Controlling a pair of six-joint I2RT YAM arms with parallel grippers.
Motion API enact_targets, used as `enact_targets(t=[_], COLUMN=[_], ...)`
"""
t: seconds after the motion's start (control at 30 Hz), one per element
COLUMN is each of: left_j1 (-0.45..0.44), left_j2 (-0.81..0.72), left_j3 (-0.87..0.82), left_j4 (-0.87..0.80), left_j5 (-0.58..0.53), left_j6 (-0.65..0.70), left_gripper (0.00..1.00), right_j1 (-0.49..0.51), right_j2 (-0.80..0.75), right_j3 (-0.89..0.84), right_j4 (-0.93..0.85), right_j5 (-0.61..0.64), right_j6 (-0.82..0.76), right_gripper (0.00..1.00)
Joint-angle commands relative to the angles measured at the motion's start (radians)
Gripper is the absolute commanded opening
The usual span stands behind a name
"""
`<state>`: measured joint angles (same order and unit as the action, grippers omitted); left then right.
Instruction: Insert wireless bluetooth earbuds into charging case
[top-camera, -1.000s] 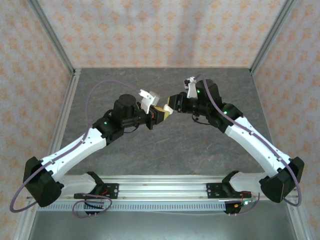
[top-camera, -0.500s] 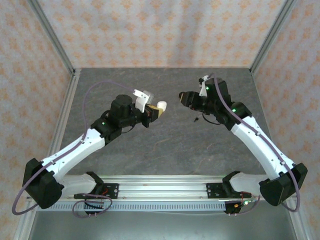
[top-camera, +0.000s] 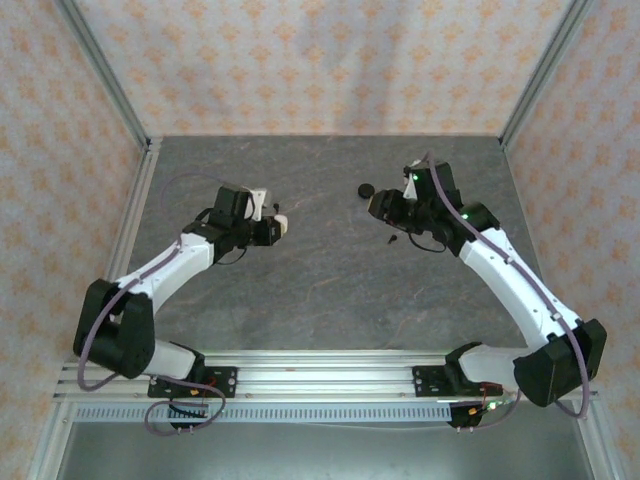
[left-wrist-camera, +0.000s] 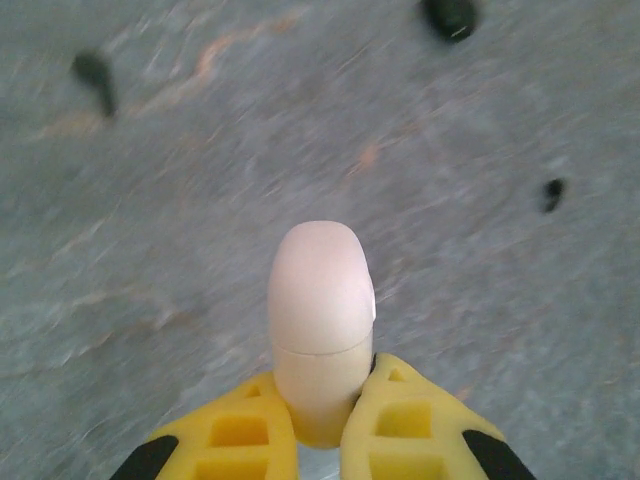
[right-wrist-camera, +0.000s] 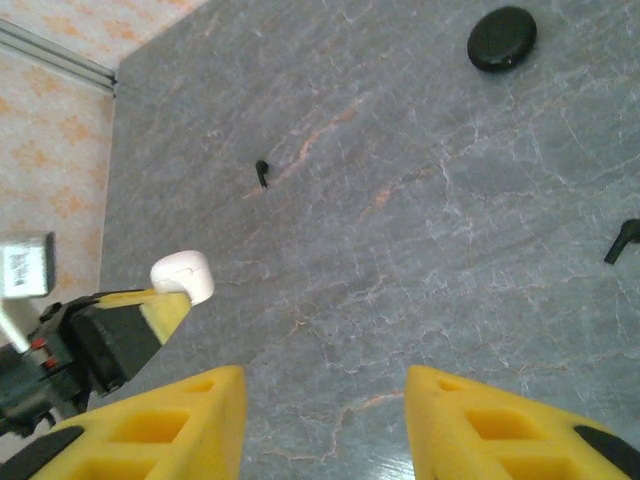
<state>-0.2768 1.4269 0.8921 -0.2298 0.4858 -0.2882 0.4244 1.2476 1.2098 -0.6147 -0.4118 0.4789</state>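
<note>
A closed white charging case (left-wrist-camera: 320, 300) is clamped in the left end effector (left-wrist-camera: 325, 398) above the tabletop (right-wrist-camera: 400, 210) while the right end effector (right-wrist-camera: 322, 375) is spread empty; the black case (right-wrist-camera: 262, 173) lying loose seems due next.

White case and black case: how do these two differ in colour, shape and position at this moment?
Colour: the white case is cream-white, the black case is black. Shape: the white case looks like a tall rounded capsule, the black case like a flat round disc. Position: the white case is clamped in the left gripper, the black case lies free on the table. Both are smooth and rounded.
</note>
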Motion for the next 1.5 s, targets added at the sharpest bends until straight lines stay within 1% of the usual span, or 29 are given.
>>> enact_targets(t=[0.0,0.2,0.37,0.57,0.63,0.7,0.77,0.87,0.97,1.07,1.13,1.3,1.4,1.47], left_j1=[0.032,0.071,0.088,0.104,0.106,0.111,0.114,0.119,0.122,0.122,0.122,0.122,0.122,0.122], left_j2=[0.030,0.081,0.119,0.118,0.116,0.110,0.102,0.088,0.078,0.067,0.061,0.061,0.069,0.076], left_j3=[-0.020,-0.033,-0.068,-0.093,-0.089,-0.081,-0.074,-0.062,-0.041,-0.010,0.010,0.055,0.077,0.087], left_j4=[-0.055,-0.067,-0.053,-0.030,-0.040,-0.057,-0.073,-0.087,-0.107,-0.128,-0.138,-0.148,-0.147,-0.147], left_j5=[0.004,-0.017,-0.033,-0.033,-0.044,-0.070,-0.104,-0.137,-0.164,-0.189,-0.196,-0.189,-0.176,-0.168], left_j6=[-0.015,-0.002,-0.002,0.003,0.010,0.018,0.027,0.034,0.044,0.059,0.072,0.086,0.088,0.090], left_gripper=[0.00,0.00,0.02,0.07,0.13,0.25,0.39,0.51,0.59,0.64,0.66,0.68,0.68,0.69], right_j1=[-0.005,-0.006,-0.004,-0.005,-0.008,-0.014,-0.028,-0.048,-0.067,-0.085,-0.090,-0.090,-0.092,-0.092], right_j2=[0.023,0.085,0.178,0.354,0.422,0.493,0.574,0.694,0.810,0.922,0.988,1.135,1.222,1.264], right_j3=[-0.005,0.021,0.065,0.226,0.287,0.346,0.408,0.519,0.642,0.778,0.862,1.068,1.194,1.248], right_j4=[-0.036,-0.093,-0.129,-0.235,-0.259,-0.269,-0.276,-0.305,-0.340,-0.395,-0.422,-0.481,-0.518,-0.523], right_j5=[-0.016,0.000,0.049,0.150,0.190,0.216,0.226,0.246,0.280,0.304,0.325,0.366,0.363,0.351], right_j6=[0.007,-0.012,-0.029,-0.082,-0.104,-0.121,-0.133,-0.147,-0.167,-0.173,-0.173,-0.177,-0.181,-0.183], right_gripper=[0.46,0.49,0.50,0.53,0.54,0.54,0.54,0.54,0.54,0.55,0.55,0.59,0.62,0.65])
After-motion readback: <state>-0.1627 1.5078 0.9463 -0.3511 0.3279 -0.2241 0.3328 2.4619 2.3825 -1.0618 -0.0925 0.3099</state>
